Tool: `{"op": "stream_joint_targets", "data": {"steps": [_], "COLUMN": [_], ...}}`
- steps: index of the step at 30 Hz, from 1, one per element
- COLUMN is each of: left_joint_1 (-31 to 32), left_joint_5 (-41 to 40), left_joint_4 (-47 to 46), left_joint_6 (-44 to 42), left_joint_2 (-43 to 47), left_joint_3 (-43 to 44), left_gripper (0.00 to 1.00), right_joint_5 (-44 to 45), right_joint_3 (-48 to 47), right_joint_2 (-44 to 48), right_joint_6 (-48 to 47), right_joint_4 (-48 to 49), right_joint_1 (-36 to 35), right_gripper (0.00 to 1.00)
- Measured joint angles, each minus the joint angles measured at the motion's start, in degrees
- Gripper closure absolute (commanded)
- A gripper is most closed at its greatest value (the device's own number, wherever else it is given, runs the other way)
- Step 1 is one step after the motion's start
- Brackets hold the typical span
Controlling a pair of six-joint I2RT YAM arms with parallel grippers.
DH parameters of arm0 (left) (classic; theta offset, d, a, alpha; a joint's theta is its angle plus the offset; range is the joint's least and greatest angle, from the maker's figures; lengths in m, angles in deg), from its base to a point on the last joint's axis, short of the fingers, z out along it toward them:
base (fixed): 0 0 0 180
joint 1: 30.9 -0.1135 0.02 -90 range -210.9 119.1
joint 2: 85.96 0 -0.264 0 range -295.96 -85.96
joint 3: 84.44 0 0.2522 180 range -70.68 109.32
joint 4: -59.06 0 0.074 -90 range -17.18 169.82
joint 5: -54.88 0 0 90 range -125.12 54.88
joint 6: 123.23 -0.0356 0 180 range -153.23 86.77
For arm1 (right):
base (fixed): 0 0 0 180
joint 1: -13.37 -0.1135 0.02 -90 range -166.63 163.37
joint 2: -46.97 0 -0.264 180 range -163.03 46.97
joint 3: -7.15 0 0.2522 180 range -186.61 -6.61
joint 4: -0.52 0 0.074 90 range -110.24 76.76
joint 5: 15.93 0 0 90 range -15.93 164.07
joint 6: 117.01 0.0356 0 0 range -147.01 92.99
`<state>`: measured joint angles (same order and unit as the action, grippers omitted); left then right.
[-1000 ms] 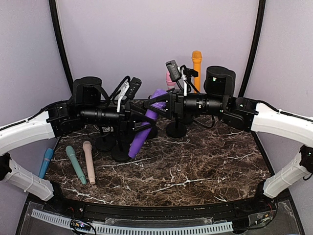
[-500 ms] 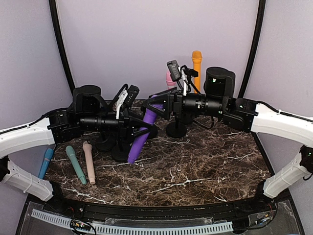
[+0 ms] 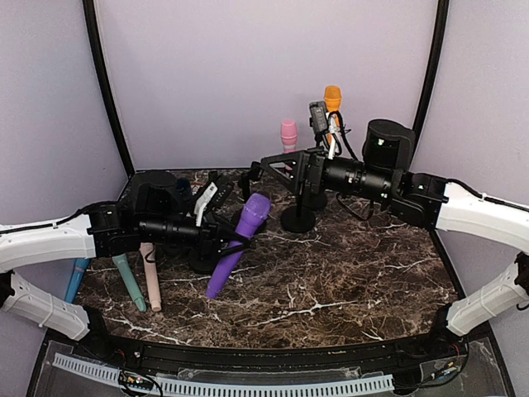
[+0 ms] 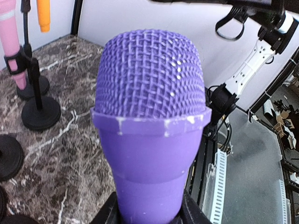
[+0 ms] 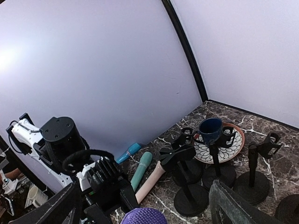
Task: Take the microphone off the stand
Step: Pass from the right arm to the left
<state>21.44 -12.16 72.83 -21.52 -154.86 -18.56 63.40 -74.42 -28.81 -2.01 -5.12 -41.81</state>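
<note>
Altogether six microphones [image 3: 288, 132]: purple one [image 3: 254, 210] in left tool [image 3: 235, 246] grip, two on stands [image 3: 297, 220], three flat; right tool [image 3: 259, 171] agape.

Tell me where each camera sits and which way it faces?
Top external: above and behind, facing the marble table; left arm and right arm both show.
Left wrist: behind the left fingers, looking along the purple microphone they clamp.
Right wrist: behind the spread right fingers, looking down at the left arm.
Shared: all three show the purple microphone.
</note>
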Motion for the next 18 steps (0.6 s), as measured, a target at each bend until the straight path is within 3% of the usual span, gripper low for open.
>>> {"op": "stream_joint_targets", "data": {"steps": [10,18], "left_joint_1": [-0.11,-4.04], "left_joint_5": [-3.26,-5.29], "left_joint_4": [4.17,8.81], "left_joint_6": [8.11,16.98], "left_joint_2": [4.52,6.27], "left_joint_3": [-18.51,-23.41], "left_gripper": [0.92,0.91], "right_joint_5": [6.75,9.25], "right_joint_3": [5.33,6.03], "right_joint_2": [4.44,4.44], "right_joint_6": [3.63,5.46], "right_joint_4": [1.53,1.70], "right_joint_1": [3.85,4.83], "right_gripper": [0.04,0.04]}}
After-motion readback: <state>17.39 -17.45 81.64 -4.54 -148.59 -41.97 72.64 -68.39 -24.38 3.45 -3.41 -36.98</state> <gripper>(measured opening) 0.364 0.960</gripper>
